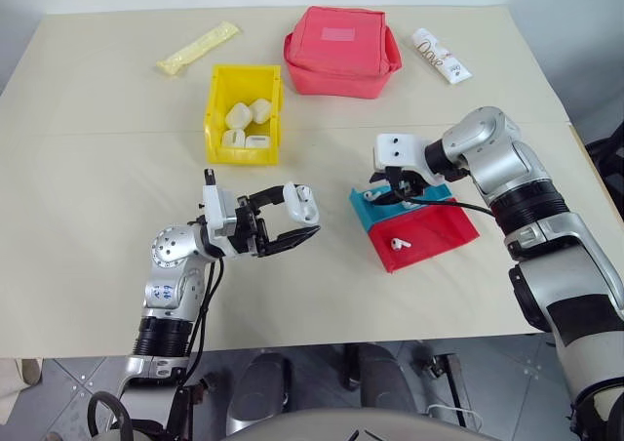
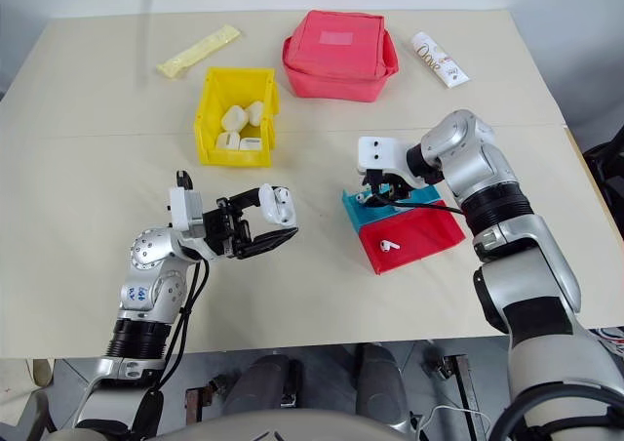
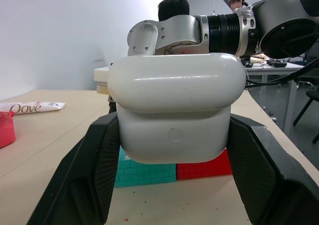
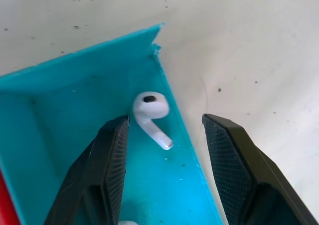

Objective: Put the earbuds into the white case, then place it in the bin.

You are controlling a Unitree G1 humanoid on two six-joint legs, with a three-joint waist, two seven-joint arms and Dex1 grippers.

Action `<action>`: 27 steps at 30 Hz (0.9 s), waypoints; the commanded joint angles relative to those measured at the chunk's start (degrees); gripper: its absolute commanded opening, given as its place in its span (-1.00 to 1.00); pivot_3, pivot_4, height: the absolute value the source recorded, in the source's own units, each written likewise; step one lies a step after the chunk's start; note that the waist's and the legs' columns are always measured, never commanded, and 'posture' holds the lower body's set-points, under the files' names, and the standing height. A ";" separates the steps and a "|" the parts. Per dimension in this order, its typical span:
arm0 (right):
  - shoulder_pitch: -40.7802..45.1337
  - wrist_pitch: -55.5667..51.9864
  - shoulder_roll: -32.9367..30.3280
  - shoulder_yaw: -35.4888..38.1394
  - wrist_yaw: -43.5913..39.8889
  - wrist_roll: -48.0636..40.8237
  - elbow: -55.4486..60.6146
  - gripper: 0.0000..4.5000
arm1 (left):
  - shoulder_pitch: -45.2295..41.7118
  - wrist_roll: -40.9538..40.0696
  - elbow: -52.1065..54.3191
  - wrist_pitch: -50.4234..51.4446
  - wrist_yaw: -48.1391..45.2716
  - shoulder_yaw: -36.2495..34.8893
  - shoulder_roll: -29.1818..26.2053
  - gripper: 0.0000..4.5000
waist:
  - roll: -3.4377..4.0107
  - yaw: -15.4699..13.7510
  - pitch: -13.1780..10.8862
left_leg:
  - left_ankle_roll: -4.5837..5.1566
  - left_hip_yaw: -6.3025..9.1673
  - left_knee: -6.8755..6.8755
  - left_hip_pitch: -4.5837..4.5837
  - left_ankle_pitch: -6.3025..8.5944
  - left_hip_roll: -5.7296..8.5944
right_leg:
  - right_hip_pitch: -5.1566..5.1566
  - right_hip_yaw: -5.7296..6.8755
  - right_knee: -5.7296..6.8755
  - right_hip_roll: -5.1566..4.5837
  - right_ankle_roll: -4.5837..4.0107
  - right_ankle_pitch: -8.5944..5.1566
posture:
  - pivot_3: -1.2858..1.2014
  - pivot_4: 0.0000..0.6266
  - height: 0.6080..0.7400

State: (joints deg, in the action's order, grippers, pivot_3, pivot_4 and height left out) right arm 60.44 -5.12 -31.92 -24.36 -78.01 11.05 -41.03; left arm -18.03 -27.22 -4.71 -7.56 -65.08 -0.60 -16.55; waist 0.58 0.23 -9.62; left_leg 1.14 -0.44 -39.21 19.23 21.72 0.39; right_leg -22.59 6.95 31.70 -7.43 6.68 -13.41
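My left gripper [image 1: 295, 219] is shut on the white case [image 1: 303, 202], held above the table in front of the yellow bin [image 1: 242, 152]. The case sits between the two black fingers [image 3: 94, 170], with its seam showing in the left wrist view [image 3: 174, 110]. My right gripper [image 1: 390, 193] hangs open, pointing down into the blue tray [image 1: 369, 212]. One earbud [image 4: 148, 105] lies on the blue floor just ahead of its open fingers [image 4: 107, 170]. A second earbud [image 1: 398, 238] lies in the red tray [image 1: 439, 231].
The bin holds several off-white cases [image 1: 247, 124]. Behind it lie a red fabric pouch [image 1: 341, 51], a Dove tube [image 1: 441, 56] and a yellow packet [image 1: 198, 49]. The blue and red trays stand side by side at the right.
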 commanded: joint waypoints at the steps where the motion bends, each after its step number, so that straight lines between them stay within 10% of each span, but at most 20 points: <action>1: -0.10 -1.01 -0.72 2.00 -0.50 -1.09 2.77 0.08 | -1.07 -0.61 1.49 -0.56 0.25 -0.14 -0.29 0.24 | 0.00 0.03 0.00 | 0.00 -0.01 0.00 0.00 0.00 0.00 | 0.00 0.00 0.00 0.00 0.00 0.00 | 0.03 -0.52 1.00; 27: -4.70 -7.39 -3.50 1.31 -2.31 -1.06 9.15 0.08 | -3.79 -0.37 -0.80 -0.26 -0.30 -0.32 -0.97 0.24 | 0.01 -0.04 0.00 | 0.00 -0.01 0.00 0.00 0.00 0.02 | 0.01 0.01 0.01 0.01 0.00 0.00 | 0.03 -0.52 1.00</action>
State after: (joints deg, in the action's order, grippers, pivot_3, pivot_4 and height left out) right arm 55.69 -12.57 -34.07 -23.22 -79.70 9.53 -32.27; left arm -20.75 -27.18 -5.59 -7.55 -65.26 -0.64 -16.97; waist 0.58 0.19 -9.62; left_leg 1.14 -0.45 -39.21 19.23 21.72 0.41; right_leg -22.58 6.96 31.71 -7.42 6.68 -13.41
